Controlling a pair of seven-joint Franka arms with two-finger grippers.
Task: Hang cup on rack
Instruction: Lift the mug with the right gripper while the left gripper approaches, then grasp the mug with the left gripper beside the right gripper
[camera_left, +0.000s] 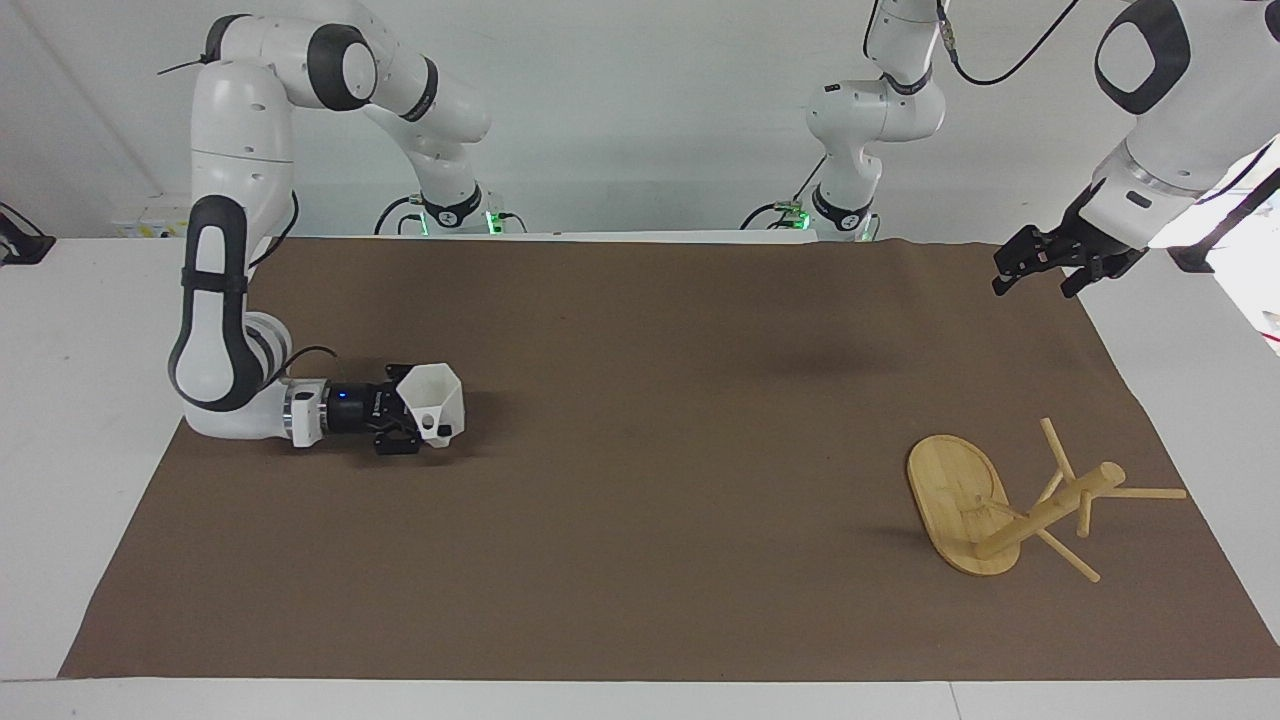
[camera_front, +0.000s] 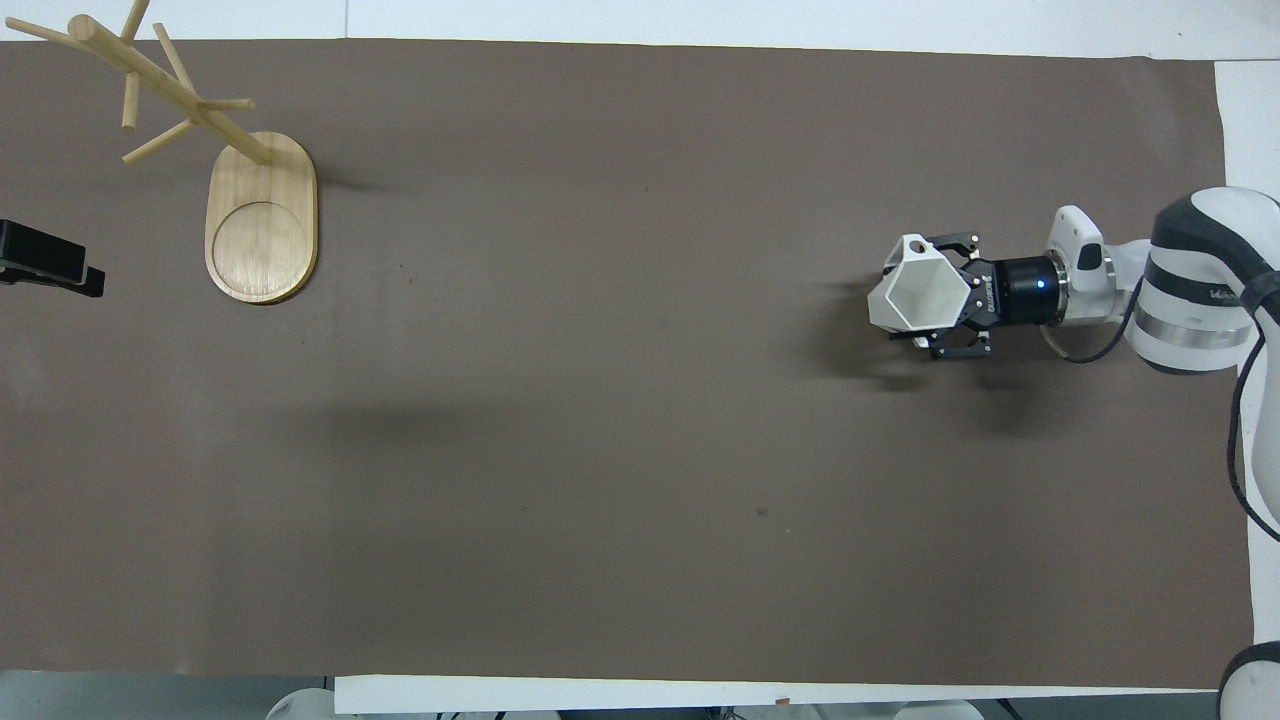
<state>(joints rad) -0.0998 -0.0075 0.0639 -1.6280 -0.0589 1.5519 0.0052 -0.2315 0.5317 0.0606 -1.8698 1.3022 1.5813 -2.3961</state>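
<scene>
One left hand (camera_left: 1035, 272) hangs over the middle of the brown mat's (camera_left: 640, 520) edge at the left arm's end; its fingers are spread apart and hold nothing, and this arm waits.

One right hand (camera_left: 415, 425) lies low and level over the mat at the right arm's end, fingers clamped on the cup (camera_left: 435, 403). There is one cup, white and faceted, mouth upward, its pierced handle (camera_front: 912, 246) on the side turned away from the robots. Its shadow falls on the mat beneath; whether it touches the mat cannot be told.

One wooden rack (camera_left: 1010, 500) stands farther from the robots, at the left arm's end, well apart from the cup. Its oval base (camera_front: 262, 222) rests flat on the mat; the post (camera_front: 165, 85) rises from the part of the base farthest from the robots. At least four thin pegs are seen; none carries anything.

Between cup and rack the mat is bare across its whole middle; nothing stands in the way. The mat covers most of the white tabletop (camera_left: 70, 330), leaving a margin at each end and along the edge farthest from the robots. The rack sits near the mat's corner there.
</scene>
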